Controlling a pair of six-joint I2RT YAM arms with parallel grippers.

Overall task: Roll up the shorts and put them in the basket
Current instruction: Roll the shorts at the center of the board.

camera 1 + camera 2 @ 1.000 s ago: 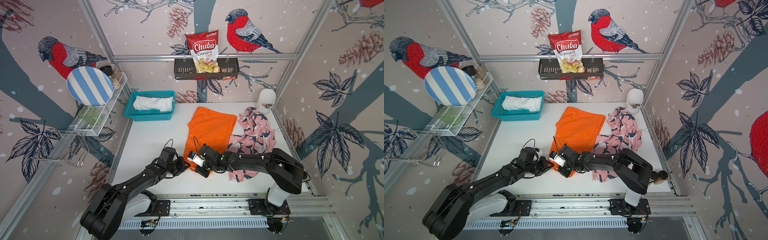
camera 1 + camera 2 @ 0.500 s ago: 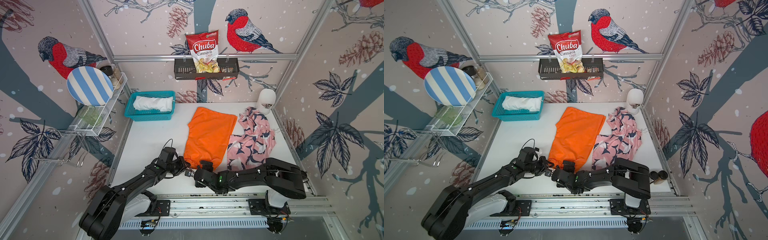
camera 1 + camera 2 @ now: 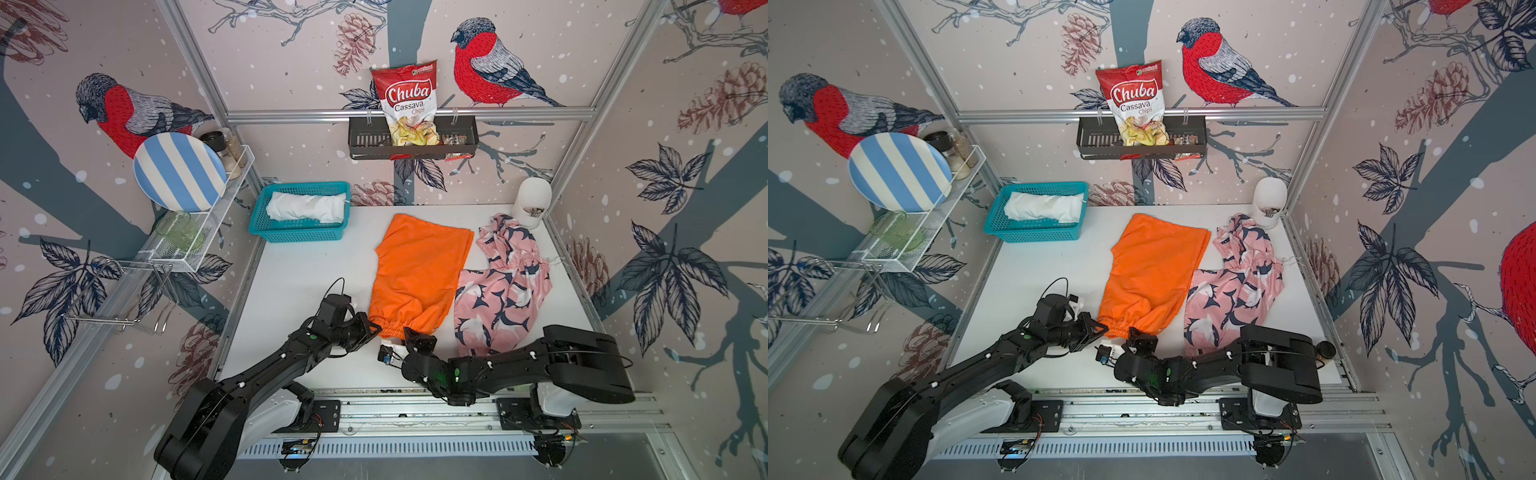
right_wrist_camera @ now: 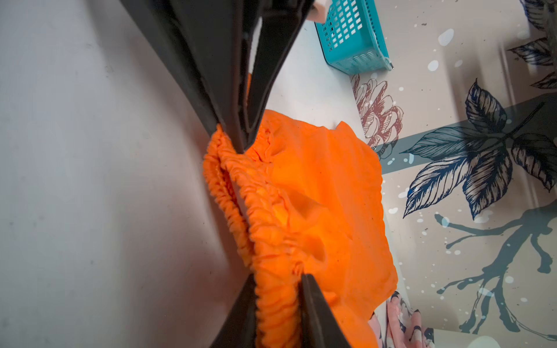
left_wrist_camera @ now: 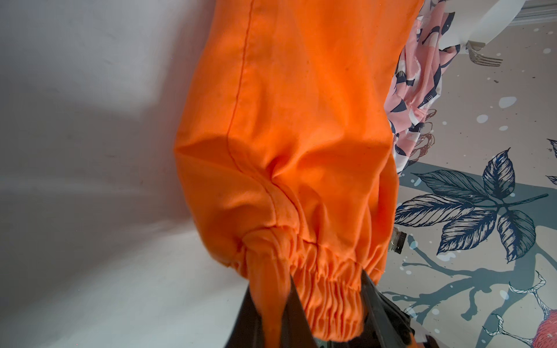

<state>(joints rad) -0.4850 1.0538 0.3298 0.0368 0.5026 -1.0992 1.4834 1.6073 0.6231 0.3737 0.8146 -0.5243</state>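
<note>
white shorts (image 3: 307, 206) 1, in basket (image 3: 291, 237) | orange shorts (image 3: 419, 270) 1 | pink shorts (image 3: 503, 291) 1 | left pincer (image 3: 374, 326), right pincer (image 3: 409, 332): clenched on orange waistband (image 3: 395, 326)

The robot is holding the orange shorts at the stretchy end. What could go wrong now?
1. The left end effector and right end effector pinch only the bunched waistband of the orange shorts, so the cloth could slip out.
2. The two end effectors sit close together and might bump while rolling.
3. The pink shorts lie right against the orange ones and could get dragged along.
</note>
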